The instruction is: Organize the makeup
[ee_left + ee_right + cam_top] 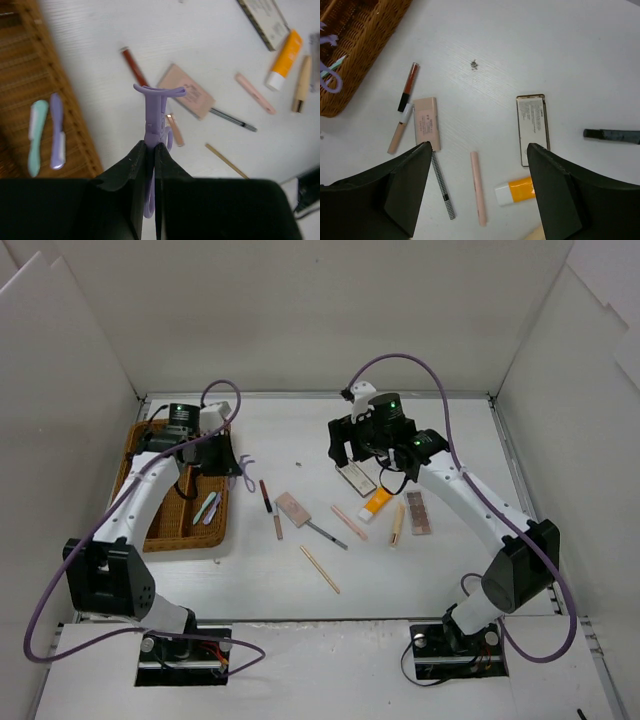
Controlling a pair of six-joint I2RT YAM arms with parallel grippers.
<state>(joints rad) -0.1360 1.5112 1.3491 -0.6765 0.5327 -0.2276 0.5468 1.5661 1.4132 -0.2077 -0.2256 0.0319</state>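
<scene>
My left gripper (pixel 232 460) is shut on the purple curler (pixel 152 107) and holds it above the table, just right of the wicker tray (pixel 150 530). My right gripper (pixel 348 452) is open and empty above the black-edged mirror (pixel 533 127), which lies well below its wide jaws (pixel 478 145). Near it lie the orange tube (pixel 517 191), a pink stick (pixel 478 187), a checkered pencil (pixel 443 187), the pink compact (pixel 426 122) and a red-brown pencil (pixel 407 85). The brown palette (pixel 418 512) lies further right.
The tray (pixel 30 75) holds a teal tool (pixel 36 135) and a purple tool (pixel 56 130). A wooden stick (pixel 320 568) lies nearest the arms. A beige tube (pixel 397 525) lies beside the palette. A black object (pixel 612 135) lies right of the mirror. White walls enclose the table.
</scene>
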